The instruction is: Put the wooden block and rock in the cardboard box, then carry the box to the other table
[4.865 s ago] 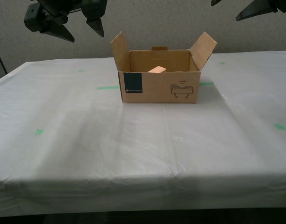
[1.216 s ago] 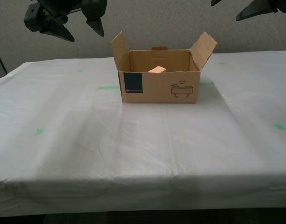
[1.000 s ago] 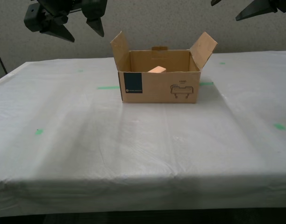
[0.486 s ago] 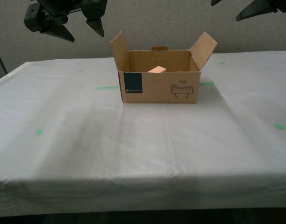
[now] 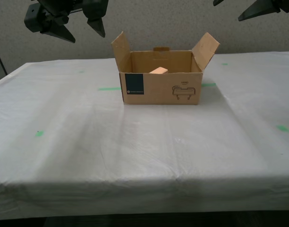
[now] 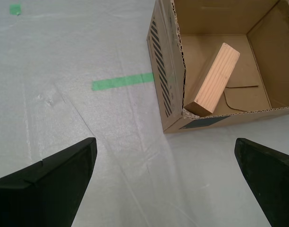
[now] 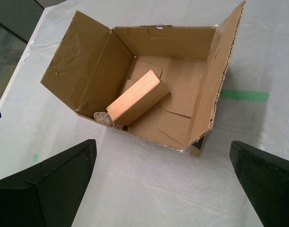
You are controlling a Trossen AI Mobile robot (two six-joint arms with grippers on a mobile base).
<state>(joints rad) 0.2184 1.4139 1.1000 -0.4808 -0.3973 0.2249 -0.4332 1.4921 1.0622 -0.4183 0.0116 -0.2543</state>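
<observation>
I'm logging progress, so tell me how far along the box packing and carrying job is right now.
Looks done: the wooden block lies tilted inside the cardboard box, with the rock partly visible under its lower end. The box sits on the white-covered table with green tape marks, which looks like the destination. In hand: nothing; my first gripper and my second gripper are open, above the table. Little seems left.

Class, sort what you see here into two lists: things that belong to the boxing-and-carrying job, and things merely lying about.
Belongs to the job:
cardboard box
wooden block, inside the box
rock, barely visible under the block
cloth-covered table

Just lying about:
green tape marks on the cover
</observation>
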